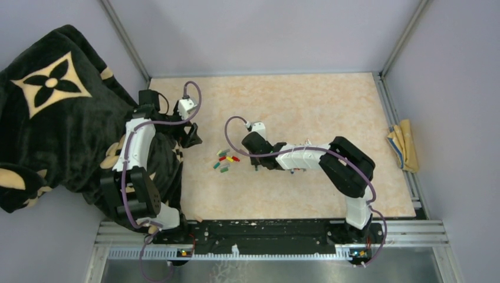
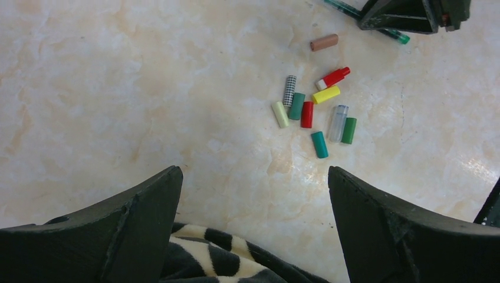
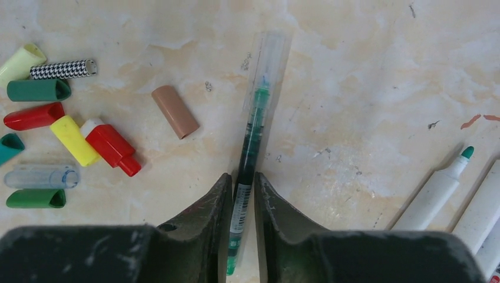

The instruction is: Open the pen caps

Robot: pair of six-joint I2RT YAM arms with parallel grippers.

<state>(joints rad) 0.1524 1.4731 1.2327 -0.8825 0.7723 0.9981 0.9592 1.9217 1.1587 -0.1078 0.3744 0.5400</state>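
Observation:
Several loose pen caps (image 3: 65, 132) lie in a cluster at the left of the right wrist view: red, yellow, green, teal, clear, houndstooth. A brown cap (image 3: 175, 111) lies apart from them. My right gripper (image 3: 242, 178) is shut on the barrel of a green pen (image 3: 255, 127) lying on the table. The pen's clear cap (image 3: 270, 59) is still on its far end. Uncapped white pens (image 3: 439, 188) lie at the right. My left gripper (image 2: 253, 171) hovers open and empty, short of the cap cluster (image 2: 312, 112).
A black blanket with a cream flower pattern (image 1: 53, 118) drapes over the table's left edge under the left arm; its edge (image 2: 218, 253) shows below the left fingers. A folded yellow cloth (image 1: 404, 144) lies beyond the right rail.

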